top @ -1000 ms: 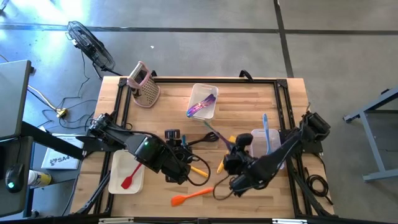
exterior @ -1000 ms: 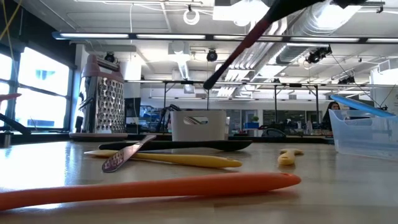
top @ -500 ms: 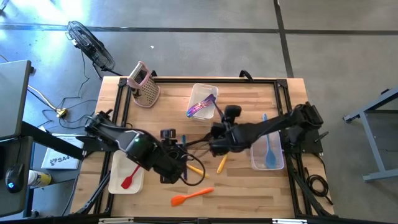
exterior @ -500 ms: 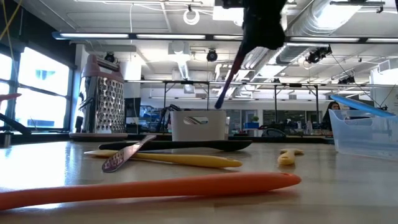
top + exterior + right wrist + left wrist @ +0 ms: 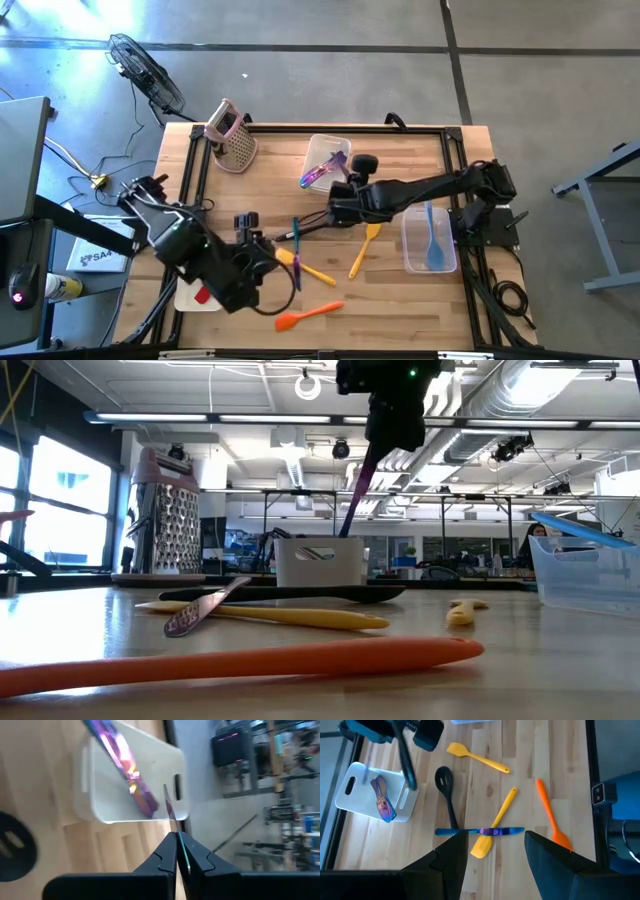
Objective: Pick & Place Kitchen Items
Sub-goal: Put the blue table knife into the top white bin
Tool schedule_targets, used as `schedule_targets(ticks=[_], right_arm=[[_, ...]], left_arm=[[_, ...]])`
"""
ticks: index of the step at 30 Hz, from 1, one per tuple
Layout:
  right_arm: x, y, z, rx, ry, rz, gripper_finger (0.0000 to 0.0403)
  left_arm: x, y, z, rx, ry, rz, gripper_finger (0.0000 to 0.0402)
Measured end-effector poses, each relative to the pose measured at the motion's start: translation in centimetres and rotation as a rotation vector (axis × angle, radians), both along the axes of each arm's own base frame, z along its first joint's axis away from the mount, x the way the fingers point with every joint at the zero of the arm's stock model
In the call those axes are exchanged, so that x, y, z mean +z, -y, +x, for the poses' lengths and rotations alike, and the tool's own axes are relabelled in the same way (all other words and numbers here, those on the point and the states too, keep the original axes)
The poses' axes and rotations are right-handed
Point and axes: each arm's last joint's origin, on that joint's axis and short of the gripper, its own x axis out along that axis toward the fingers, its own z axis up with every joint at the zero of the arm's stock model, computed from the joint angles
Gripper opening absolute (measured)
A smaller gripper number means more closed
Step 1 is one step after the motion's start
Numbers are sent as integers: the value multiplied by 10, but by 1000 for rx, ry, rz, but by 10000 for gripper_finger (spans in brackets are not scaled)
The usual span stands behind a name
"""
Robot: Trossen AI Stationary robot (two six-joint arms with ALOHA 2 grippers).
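Observation:
My right gripper is over the table's middle, just near of the white bin that holds iridescent purple utensils. It is shut on a slim purple utensil. My left gripper is open and empty at the near left, also in the high view. On the table lie a blue-purple utensil, two yellow spatulas, an orange spatula and a black slotted spoon. My right gripper pinches the slim purple utensil by its upper end between the two shut fingers, which lie across it. The utensil hangs slanted below the fingers, clear of the table, its lower end just above the white bin's rim.
A clear bin with a blue spatula stands at the right. A white bin with a red utensil lies under my left arm. A pink grater stands at the far left.
My right gripper has carried the purple utensil from the near right toward the far edge, to the white bin at the far middle; the utensil now hangs steeper. My left gripper has drawn back toward the table's left edge, uncovering the blue-purple utensil.

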Motion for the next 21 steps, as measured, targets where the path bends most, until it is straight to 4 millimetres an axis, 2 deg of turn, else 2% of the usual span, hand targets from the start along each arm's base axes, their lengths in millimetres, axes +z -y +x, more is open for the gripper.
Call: schedule_targets(ticks=[15, 21], right_arm=[[-23, 43, 9, -123, -52, 70, 3], [-31, 55, 18, -155, -8, 76, 3]], left_arm=[[0, 21, -17, 3, 26, -55, 187], [0, 21, -17, 82, 40, -117, 186]])
